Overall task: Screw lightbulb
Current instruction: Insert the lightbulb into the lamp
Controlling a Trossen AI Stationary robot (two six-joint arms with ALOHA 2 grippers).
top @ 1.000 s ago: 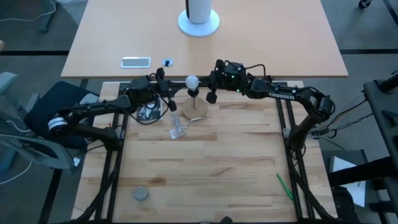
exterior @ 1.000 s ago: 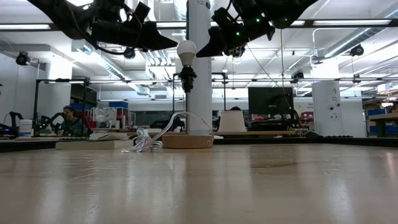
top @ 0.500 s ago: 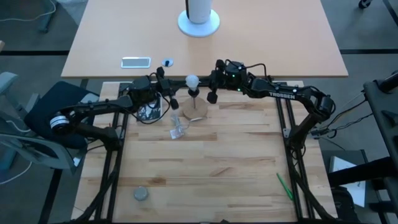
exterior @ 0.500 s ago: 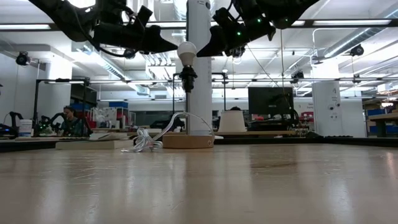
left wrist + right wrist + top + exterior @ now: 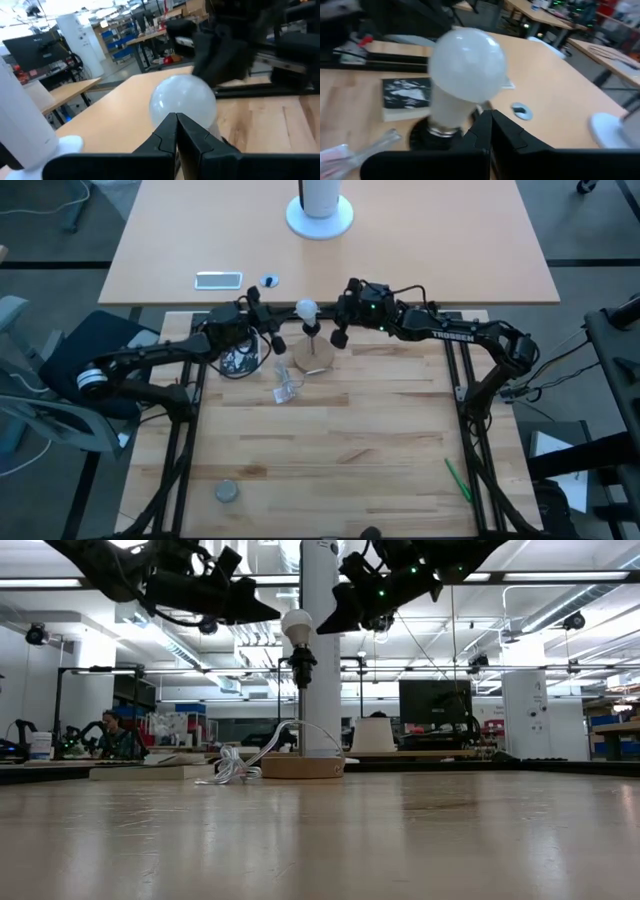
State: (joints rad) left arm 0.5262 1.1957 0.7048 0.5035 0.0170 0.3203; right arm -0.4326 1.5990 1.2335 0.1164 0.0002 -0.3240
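Though small and light, likely fragile: lightbulb (image 5: 306,309), frosted white globe, smooth and probably slippery, seated upright by its narrow base in a dark socket (image 5: 300,662) on a short stem above a round wooden base (image 5: 314,357), toward the far edge of the wooden table (image 5: 330,450). Best taken gently around the widest part of the globe, fingers on opposite sides, with light pressure only, to turn it without crushing or slipping. Left gripper (image 5: 268,323) reaching in high from the left side, tip level with the globe and just beside it, fingers pinched shut on nothing. Right gripper (image 5: 338,317) stretched in from the opposite side at like height, fingers likewise closed and empty, tip close to the globe. Contact not discernible on either side.
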